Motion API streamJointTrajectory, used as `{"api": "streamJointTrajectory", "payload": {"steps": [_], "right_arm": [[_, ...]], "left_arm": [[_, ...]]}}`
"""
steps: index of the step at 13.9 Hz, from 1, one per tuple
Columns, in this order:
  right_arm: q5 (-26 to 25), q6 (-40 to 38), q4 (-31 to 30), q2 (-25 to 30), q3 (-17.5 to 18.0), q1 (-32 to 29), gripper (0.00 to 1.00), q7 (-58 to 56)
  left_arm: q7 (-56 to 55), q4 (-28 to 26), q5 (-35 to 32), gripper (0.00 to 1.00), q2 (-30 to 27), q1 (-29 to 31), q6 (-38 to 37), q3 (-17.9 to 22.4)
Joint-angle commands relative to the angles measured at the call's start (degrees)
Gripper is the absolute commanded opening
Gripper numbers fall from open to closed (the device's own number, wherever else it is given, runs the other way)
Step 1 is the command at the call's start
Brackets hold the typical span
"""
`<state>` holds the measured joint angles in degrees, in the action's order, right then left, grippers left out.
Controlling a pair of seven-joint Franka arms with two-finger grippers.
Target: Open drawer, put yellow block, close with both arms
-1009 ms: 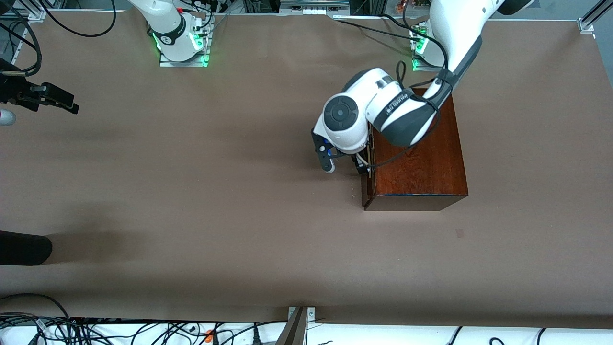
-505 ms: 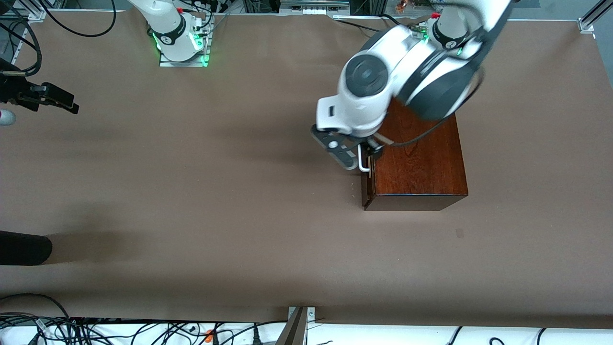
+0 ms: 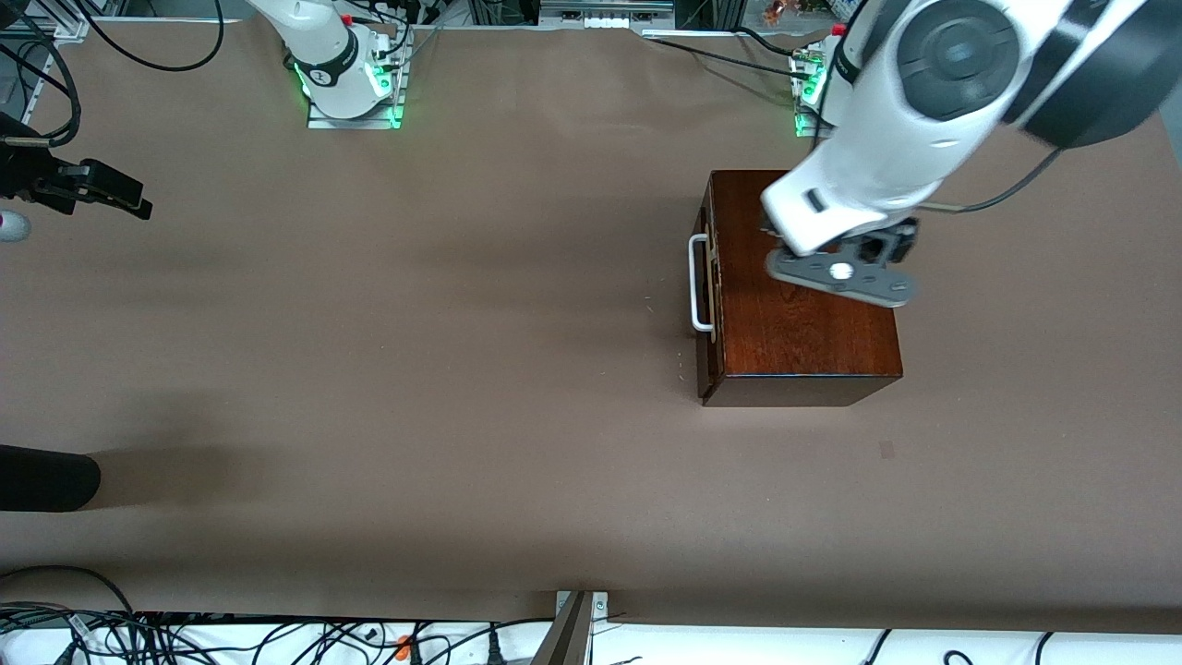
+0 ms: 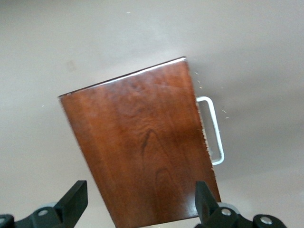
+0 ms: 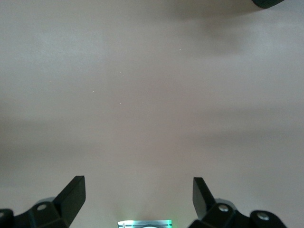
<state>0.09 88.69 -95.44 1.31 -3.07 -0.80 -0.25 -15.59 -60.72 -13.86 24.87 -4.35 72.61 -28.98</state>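
The dark mahogany box (image 3: 803,342) stands toward the left arm's end of the table. Its drawer front (image 3: 707,356) sits flush with the box, and the white bar handle (image 3: 699,282) is free. My left gripper (image 3: 877,251) hangs in the air over the box top, open and empty. The left wrist view looks down on the box (image 4: 142,152) and handle (image 4: 216,133), with the left gripper (image 4: 140,202) wide open. My right gripper (image 5: 137,197) is open and empty over bare table near its green-lit base (image 5: 144,223); that arm waits. The yellow block is out of view.
A black rounded object (image 3: 46,478) sits at the right arm's end of the table. Cables lie along the edge nearest the front camera. The brown table (image 3: 416,369) stretches bare between the bases and the box.
My left arm has risen from the drawer handle and swung up over the box toward its base. The handle now shows in full. The right arm has not moved.
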Motion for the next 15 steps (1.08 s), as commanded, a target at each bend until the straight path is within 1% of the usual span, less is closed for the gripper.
{"api": "streamJointTrajectory", "payload": {"steps": [1,2,3,4,5,7,8,9,10,11,13,15], "right_arm": [[0.1,-0.7,0.3,0.3,0.4,-0.8,1.0,-0.7],[0.1,-0.7,0.3,0.3,0.4,-0.8,1.0,-0.7],[0.1,-0.7,0.3,0.3,0.4,-0.8,1.0,-0.7],[0.1,-0.7,0.3,0.3,0.4,-0.8,1.0,-0.7],[0.1,-0.7,0.3,0.3,0.4,-0.8,1.0,-0.7],[0.2,-0.7,0.3,0.3,0.4,-0.8,1.0,-0.7],[0.2,-0.6,0.3,0.3,0.4,-0.8,1.0,-0.7],[0.3,-0.6,0.3,0.2,0.4,-0.8,1.0,-0.7],[0.5,-0.7,0.3,0.2,0.4,-0.8,1.0,-0.7],[0.5,-0.8,0.3,0.3,0.4,-0.8,1.0,-0.8],[0.5,-0.7,0.3,0.3,-0.3,-0.8,1.0,-0.8],[0.5,-0.6,0.3,0.2,-0.2,-0.8,1.0,-0.8]], "left_arm": [[-1.4,-3.7,4.1,1.0,-5.3,2.2,-0.4,4.2],[-0.6,-5.2,8.4,1.0,-7.1,2.1,-0.3,8.9],[-0.2,-7.9,12.2,1.0,-9.4,1.4,0.3,14.0],[1.6,-10.3,14.4,1.0,-11.2,0.4,1.0,18.0],[5.1,-13.0,14.7,1.0,-13.2,0.0,2.4,20.1],[10.6,-18.9,15.6,1.0,-17.1,0.0,5.8,22.5],[12.4,-21.9,17.4,1.0,-19.1,0.0,7.6,25.1],[14.2,-24.9,18.0,1.0,-21.0,-0.1,9.5,26.8],[16.3,-27.4,18.0,1.0,-22.6,-0.1,11.3,27.4],[17.6,-28.7,18.0,1.0,-23.5,-0.1,11.8,28.5],[17.4,-28.8,17.2,1.0,-23.8,-0.1,11.5,29.1],[15.9,-29.0,16.8,1.0,-23.9,-0.2,11.8,29.2]]}}
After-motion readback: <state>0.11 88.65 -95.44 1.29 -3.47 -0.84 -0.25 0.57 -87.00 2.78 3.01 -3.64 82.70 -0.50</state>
